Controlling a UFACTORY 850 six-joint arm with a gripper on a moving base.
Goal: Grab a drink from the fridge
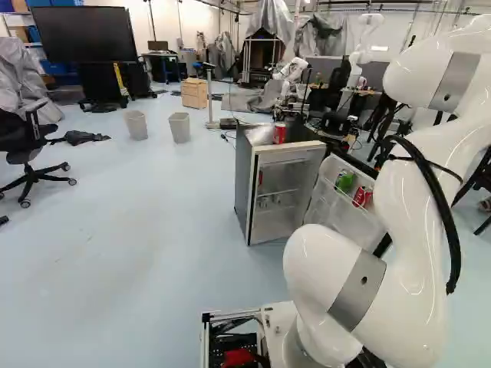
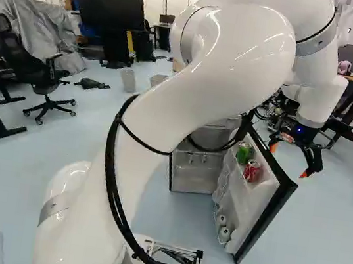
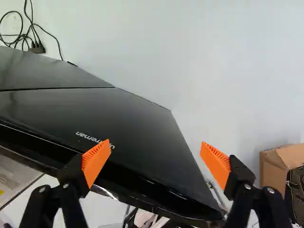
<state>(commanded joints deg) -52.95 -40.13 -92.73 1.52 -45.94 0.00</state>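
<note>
My gripper (image 2: 288,161) hangs past the outer side of the fridge door in the right base view. In the wrist view the gripper (image 3: 153,159) is open, its orange-padded fingers wide apart with nothing gripped, and the glossy black door (image 3: 137,126) stretches out beyond and between them. The fridge (image 1: 243,172) stands with its door swung open. A green can (image 2: 244,153) and a red can (image 2: 252,170) sit side by side in the door's upper shelf. Another red can (image 1: 279,133) stands on top of the fridge, beside a clear plastic bag (image 1: 261,135).
Two pale bins (image 1: 179,127) and a wooden crate (image 1: 194,94) stand on the floor beyond the fridge. An office chair (image 2: 49,83) is at the left of the right base view. Another robot (image 1: 290,71) is farther back. The wrist view shows a cardboard box (image 3: 272,171) and cables (image 3: 34,34).
</note>
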